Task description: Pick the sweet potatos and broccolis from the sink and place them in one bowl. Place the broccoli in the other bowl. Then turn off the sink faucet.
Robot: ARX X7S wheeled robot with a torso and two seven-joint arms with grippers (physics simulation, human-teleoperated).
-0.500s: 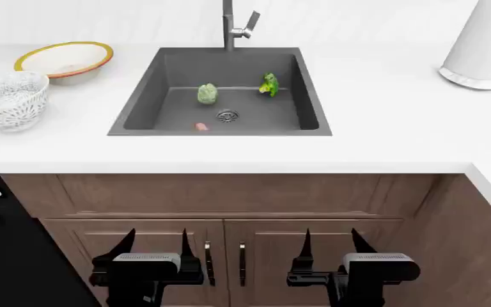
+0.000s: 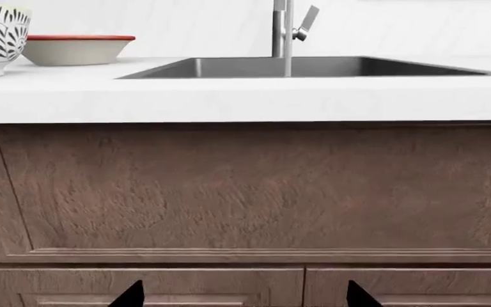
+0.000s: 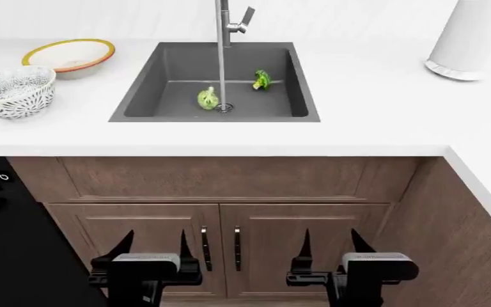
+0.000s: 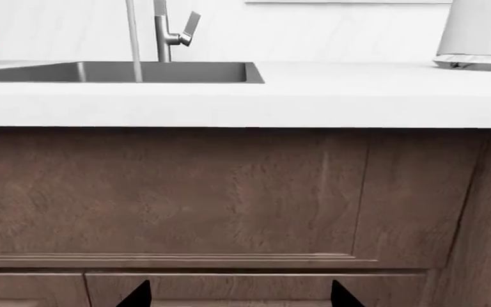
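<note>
Grey sink (image 3: 135, 102) holds both broccoli pieces (image 3: 208, 98) untouched; left pincer (image 3: 153, 242) and right pincer (image 3: 329, 240) hang wide and empty below the bench (image 3: 228, 137), so reaching comes next.

left claw (image 3: 153, 246): open, low | right claw (image 3: 329, 244): open, low

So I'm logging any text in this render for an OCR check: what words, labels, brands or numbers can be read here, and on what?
None: no readable text in any view.
Black appliance front: a small round white mark, a symbol, not a letter or number.
Patterned bowl: leaf decoration only.
Yellow-rimmed bowl, faucet, sink and white cylinder: blank.
</note>
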